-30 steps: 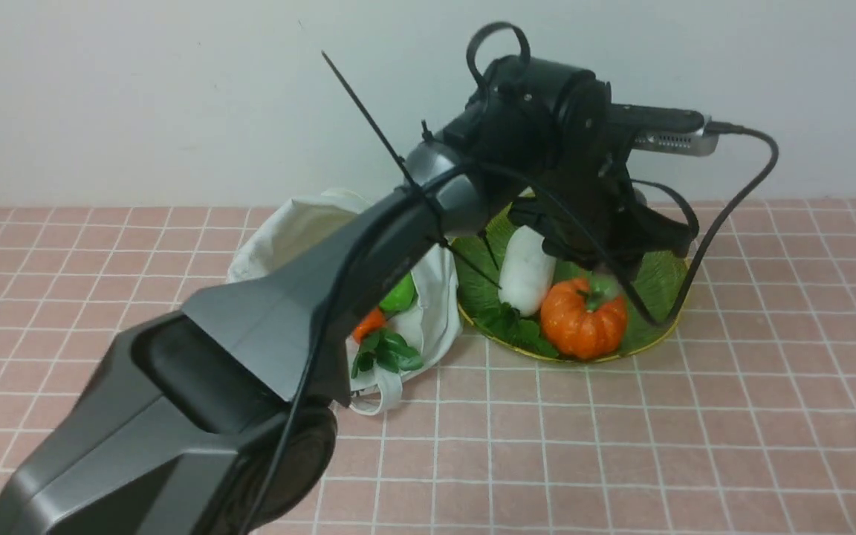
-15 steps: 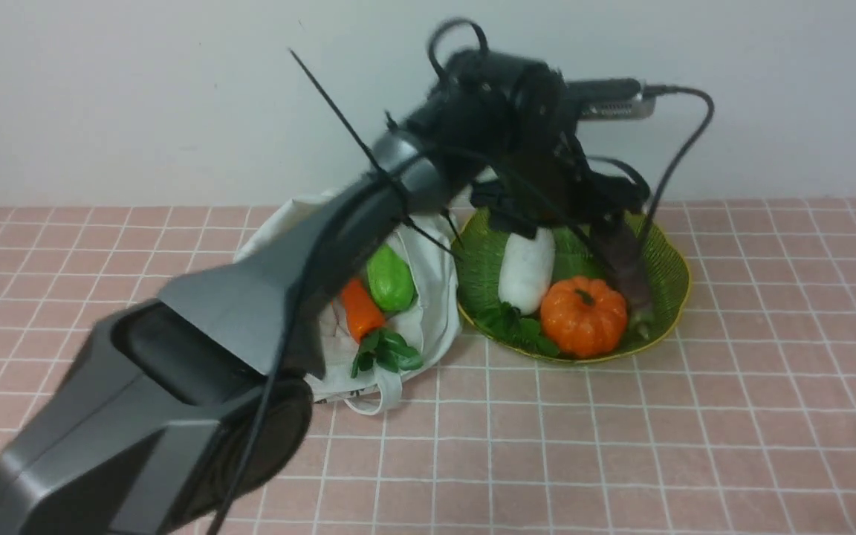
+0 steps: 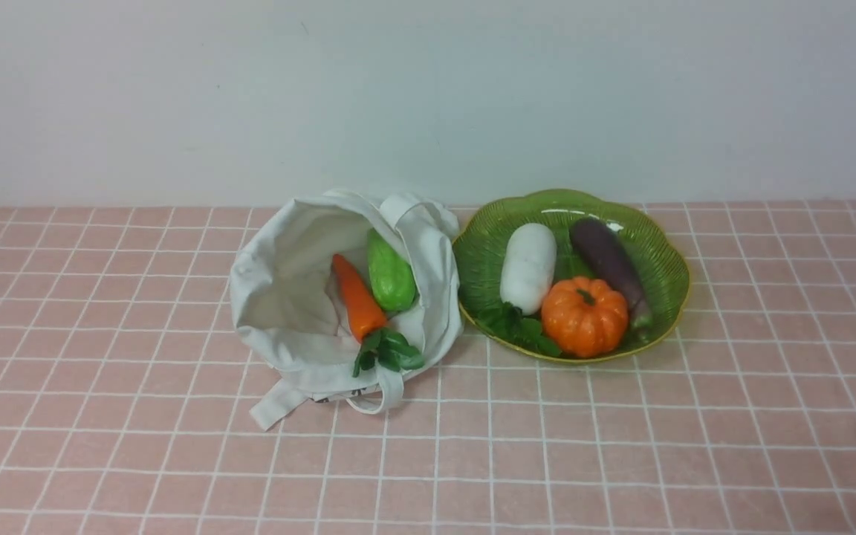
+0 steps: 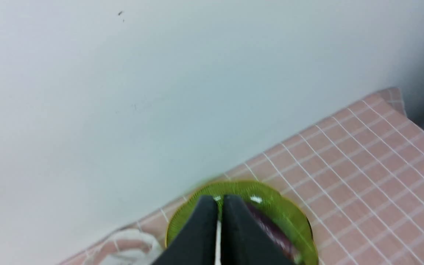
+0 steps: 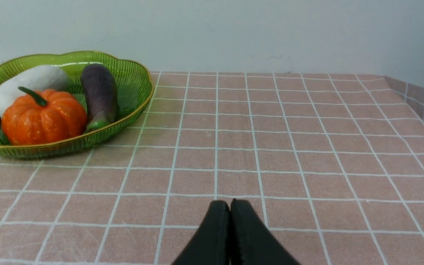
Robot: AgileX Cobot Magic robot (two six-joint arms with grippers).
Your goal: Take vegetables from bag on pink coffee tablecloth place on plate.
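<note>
Where the wall meets the far edge of the table, a salmon-pink tablecloth point(image 3: 621, 446) begins. It is a soft, slightly napped cloth ruled into small squares by thin white lines, and it covers the whole surface up to the near edge.

The bag point(image 3: 257, 297) lies near the far edge, a little left of the middle. It is a limp off-white tote, slumped and creased, with its mouth gaping and its flat straps trailing toward the near edge. Its right side touches the plate point(image 3: 662, 256), a shallow translucent green dish with fine ribbing, a scalloped flower outline and a yellowish rim, also close to the far edge.

Three toys lie on the plate:
- The eggplant point(image 3: 610, 260) is long, smooth and dark purple, set aslant along the right side with its green cap toward the near rim.
- The radish point(image 3: 528, 267) is a white, matte oblong with its leaves toward the near rim.
- The pumpkin point(image 3: 584, 316) is round, ribbed and orange, and sits between the two at the near side, touching the eggplant.

The carrot point(image 3: 357, 301) lies in the bag's mouth, a tapered glossy orange shape with dark leaves spilling over the hem. The gourd point(image 3: 391, 279), stubby and light green, lies against it on the right.

The front view shows neither arm. In the blurred left wrist view, the left gripper point(image 4: 219, 201) is raised above the plate. Its black fingers are drawn almost together, with only a sliver between them and nothing held. The right gripper point(image 5: 229, 206) hangs low over bare cloth, well apart from the plate. Its fingers are pressed together and it holds nothing.
</note>
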